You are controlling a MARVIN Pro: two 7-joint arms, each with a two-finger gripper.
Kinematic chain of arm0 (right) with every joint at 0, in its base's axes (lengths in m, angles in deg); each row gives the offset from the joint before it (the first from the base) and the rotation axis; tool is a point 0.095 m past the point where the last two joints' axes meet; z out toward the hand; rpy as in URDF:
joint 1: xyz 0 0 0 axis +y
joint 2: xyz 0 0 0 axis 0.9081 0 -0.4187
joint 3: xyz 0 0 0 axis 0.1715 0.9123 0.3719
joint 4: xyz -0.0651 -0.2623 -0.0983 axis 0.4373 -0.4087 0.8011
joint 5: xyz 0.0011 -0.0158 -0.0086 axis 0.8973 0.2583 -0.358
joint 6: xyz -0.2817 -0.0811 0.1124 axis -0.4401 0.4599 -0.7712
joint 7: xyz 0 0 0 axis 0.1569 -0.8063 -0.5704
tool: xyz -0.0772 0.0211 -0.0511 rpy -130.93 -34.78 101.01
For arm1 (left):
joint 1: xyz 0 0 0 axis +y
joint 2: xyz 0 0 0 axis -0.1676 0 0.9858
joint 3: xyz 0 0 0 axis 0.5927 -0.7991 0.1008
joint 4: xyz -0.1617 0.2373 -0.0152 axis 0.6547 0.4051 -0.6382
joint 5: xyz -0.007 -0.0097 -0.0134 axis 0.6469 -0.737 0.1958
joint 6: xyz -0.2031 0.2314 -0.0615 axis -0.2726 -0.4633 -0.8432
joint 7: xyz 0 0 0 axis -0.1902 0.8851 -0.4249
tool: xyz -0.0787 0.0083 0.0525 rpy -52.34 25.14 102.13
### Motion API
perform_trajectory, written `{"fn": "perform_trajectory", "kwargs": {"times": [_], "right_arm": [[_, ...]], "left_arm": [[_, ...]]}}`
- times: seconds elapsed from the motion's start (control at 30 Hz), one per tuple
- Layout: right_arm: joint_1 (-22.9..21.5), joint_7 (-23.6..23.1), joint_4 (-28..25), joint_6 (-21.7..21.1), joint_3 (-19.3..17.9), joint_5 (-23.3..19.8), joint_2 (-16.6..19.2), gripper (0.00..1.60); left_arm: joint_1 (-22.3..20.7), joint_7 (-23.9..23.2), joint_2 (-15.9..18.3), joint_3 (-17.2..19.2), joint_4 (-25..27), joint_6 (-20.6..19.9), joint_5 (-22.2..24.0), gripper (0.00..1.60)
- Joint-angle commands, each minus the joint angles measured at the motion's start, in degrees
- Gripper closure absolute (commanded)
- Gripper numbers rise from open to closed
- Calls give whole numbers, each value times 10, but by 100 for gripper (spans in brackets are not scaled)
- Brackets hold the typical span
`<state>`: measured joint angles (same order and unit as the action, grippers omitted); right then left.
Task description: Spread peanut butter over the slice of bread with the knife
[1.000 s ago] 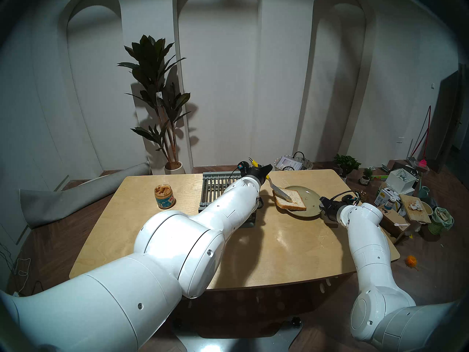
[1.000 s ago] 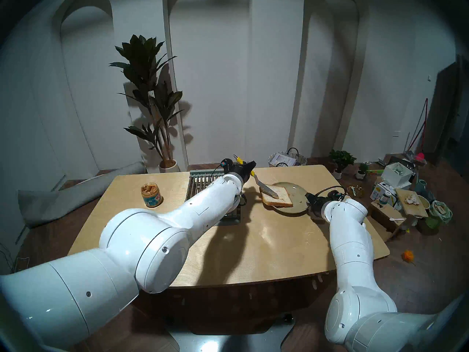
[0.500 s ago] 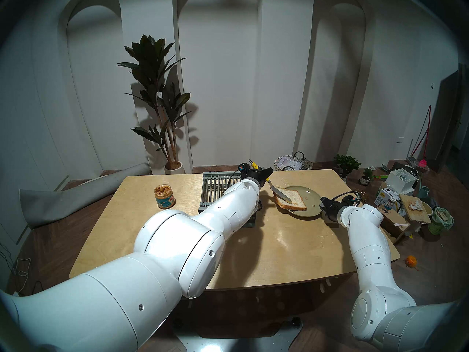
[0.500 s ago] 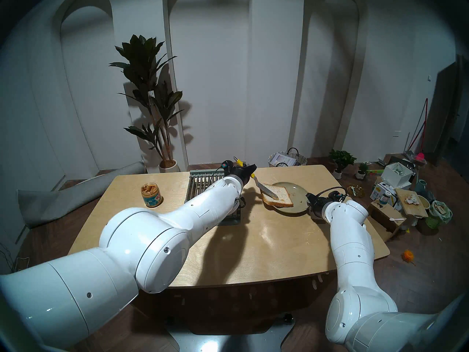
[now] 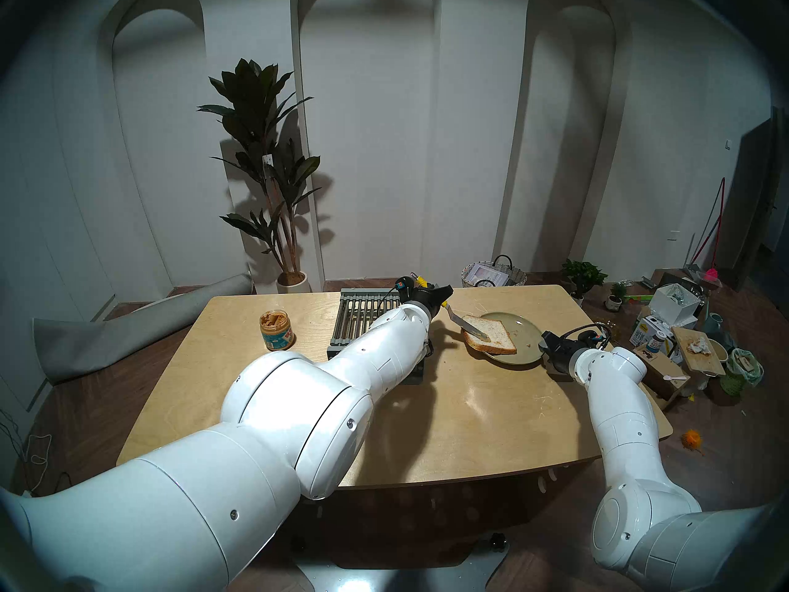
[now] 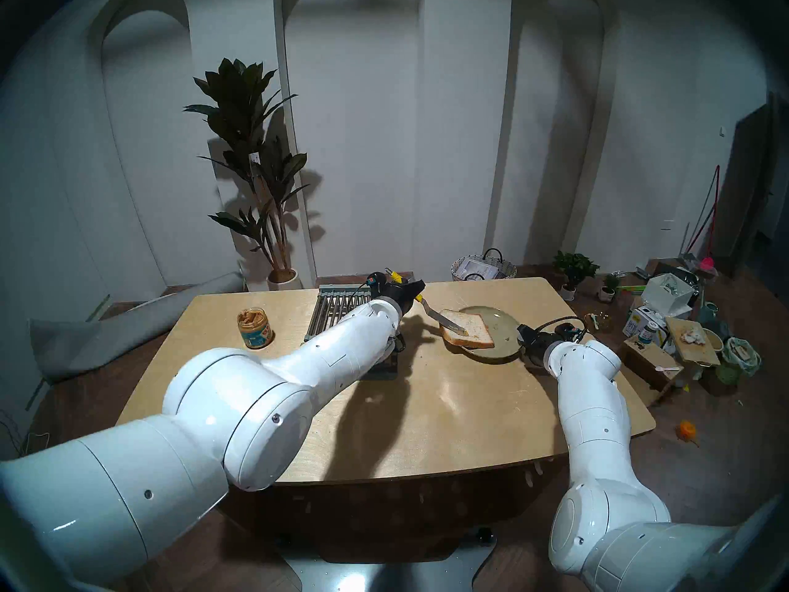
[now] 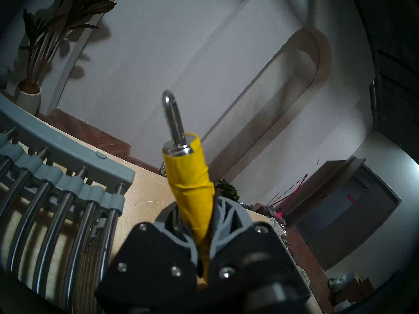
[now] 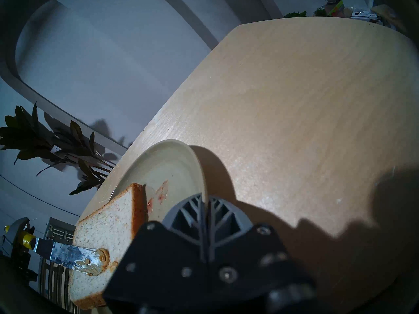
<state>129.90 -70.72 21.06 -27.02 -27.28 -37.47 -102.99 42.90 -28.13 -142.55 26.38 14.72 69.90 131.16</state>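
Note:
The slice of bread lies on the left part of the olive-green plate. My left gripper is shut on the knife's yellow handle. The silver blade slants down onto the bread's left half. In the right wrist view the blade's tip carries a tan dab of peanut butter that touches the bread. My right gripper is shut on the plate's right rim. The peanut butter jar stands open at the table's left.
A grey slatted rack lies under my left forearm at the table's back middle. A wicker basket stands behind the table. Boxes, pots and clutter fill the floor to the right. A potted plant stands by the back wall.
My left gripper has drawn back to the left and taken the knife's handle with it, so the blade lies flatter on the bread. The rack's near end has shifted a little left.

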Motion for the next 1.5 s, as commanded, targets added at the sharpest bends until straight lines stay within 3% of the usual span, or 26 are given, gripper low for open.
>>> {"fn": "perform_trajectory", "kwargs": {"times": [0.0,0.93,1.47], "right_arm": [[1,2,9,8,-3,4,9,160],[-15,-21,63,20,-25,2,36,160],[-17,-33,71,24,-21,6,32,160]], "left_arm": [[-17,5,3,-8,3,7,-9,160],[-28,49,-11,-59,8,27,-53,160],[-33,41,-4,-66,22,61,-58,160]]}}
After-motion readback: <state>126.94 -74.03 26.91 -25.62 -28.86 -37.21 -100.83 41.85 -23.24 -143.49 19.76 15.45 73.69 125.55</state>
